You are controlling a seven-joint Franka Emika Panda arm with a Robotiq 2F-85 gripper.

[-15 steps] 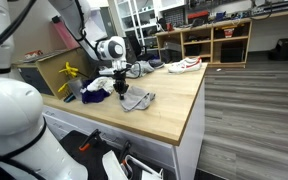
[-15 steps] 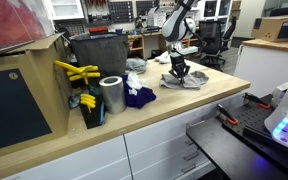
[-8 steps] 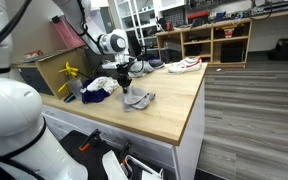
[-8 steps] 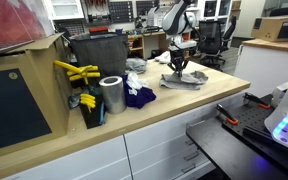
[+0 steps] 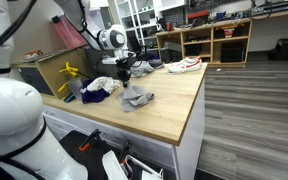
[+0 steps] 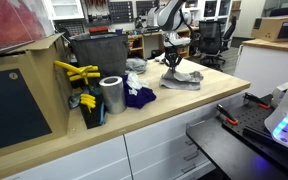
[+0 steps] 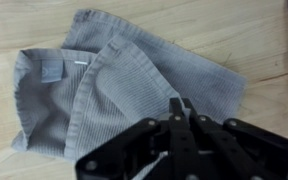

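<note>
Here, my pincer (image 7: pixel 181 112) is pressed together. Its two fingertips meet on a raised fold of the grey cloth (image 7: pixel 94 95) and are apparently clamped on that upper layer, though the exact line of contact is hidden in the wrist view. The cloth lies on the wooden counter (image 7: pixel 174 25) directly under me. In both exterior views the pincer (image 5: pixel 124 74) (image 6: pixel 171 64) hangs just above the cloth (image 5: pixel 138 99) (image 6: pixel 183 80), away from the counter's edges.

Progress, as I judge it: the grasp is made and one flap is drawn up and partly over the rest. Most of the cloth rests on the wood, loosely doubled, its edges not lined up, so any neat laying-out is not yet done.

Materials: the cloth is soft, finely ribbed and roughly rectangular with rounded corners, and a small sewn label (image 7: pixel 50 70) sits near one edge. The counter is pale, smooth and faintly grained. My fingers are black, hard and angular. Nearby, well apart from the grey one, sit a dark blue cloth (image 6: pixel 137 97) and a shiny metal cylinder (image 6: pixel 111 95).
</note>
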